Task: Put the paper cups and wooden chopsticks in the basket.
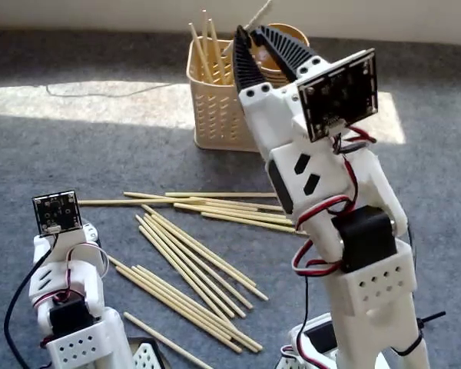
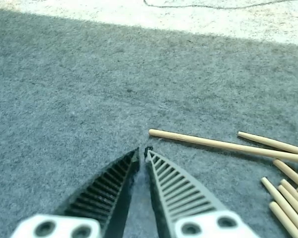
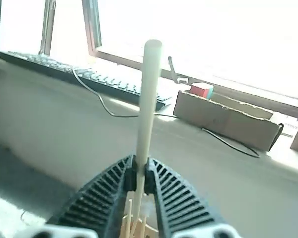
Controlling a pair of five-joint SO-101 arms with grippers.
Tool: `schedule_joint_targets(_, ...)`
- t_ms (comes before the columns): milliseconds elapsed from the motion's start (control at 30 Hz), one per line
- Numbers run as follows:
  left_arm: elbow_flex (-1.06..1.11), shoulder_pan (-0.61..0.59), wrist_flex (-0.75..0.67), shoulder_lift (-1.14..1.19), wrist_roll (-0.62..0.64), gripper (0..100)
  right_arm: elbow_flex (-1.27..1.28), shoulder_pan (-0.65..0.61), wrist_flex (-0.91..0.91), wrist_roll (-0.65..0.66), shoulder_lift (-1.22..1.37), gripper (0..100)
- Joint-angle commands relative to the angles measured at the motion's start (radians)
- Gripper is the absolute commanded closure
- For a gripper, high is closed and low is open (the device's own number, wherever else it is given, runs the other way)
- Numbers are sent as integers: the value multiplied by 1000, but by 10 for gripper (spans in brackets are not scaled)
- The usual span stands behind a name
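Loose chopsticks (image 1: 192,257) litter the grey bench (image 1: 100,146) at 6 o'clock from the basket (image 1: 215,115). Over the basket, the raised right claw (image 1: 250,38) pinches one chopstick (image 3: 148,99). The low left claw (image 2: 141,154), nearly closed, holds nothing.

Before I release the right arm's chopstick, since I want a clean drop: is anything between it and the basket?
Nothing visible blocks it. The right gripper holds the chopstick upright above the basket. Inside it stand other chopsticks, so it may brush them going in.
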Motion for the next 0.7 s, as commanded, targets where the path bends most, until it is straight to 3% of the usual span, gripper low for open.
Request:
schedule_joint_targets(0,-1,16,-21,-12,-8,961,111,16,-288,-9,-21,993)
schedule_joint_targets(133,-1,16,-21,-12,-8,961,226,19,-446,-9,45,993)
schedule_joint_targets(667,-2,16,-18,-12,-8,961,87,71,-427,-8,458,993)
